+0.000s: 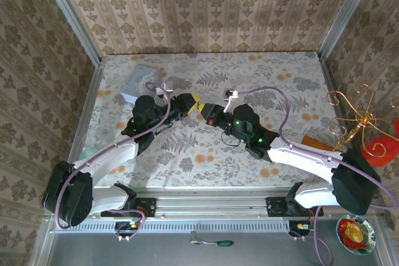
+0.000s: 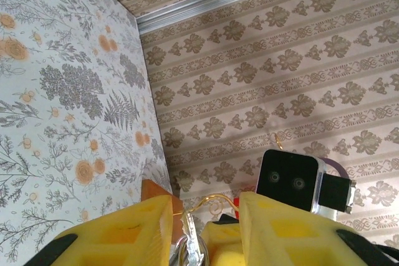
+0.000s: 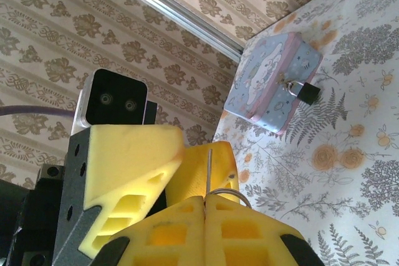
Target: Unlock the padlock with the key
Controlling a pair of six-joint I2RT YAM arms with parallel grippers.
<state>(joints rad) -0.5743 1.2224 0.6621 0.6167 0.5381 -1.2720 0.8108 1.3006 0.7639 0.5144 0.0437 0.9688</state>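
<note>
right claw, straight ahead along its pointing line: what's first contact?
Likely the left claw, nearly tip to tip with the right claw; depth is unclear. The tin sits off to the side.

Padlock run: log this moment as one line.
right gripper: shut on key | left gripper: tip-to-tip with right, grip unclear | padlock: hanging on tin, untouched

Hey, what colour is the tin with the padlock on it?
Light blue tin with a cartoon print and pinkish edge; the right wrist view shows it best.
</note>
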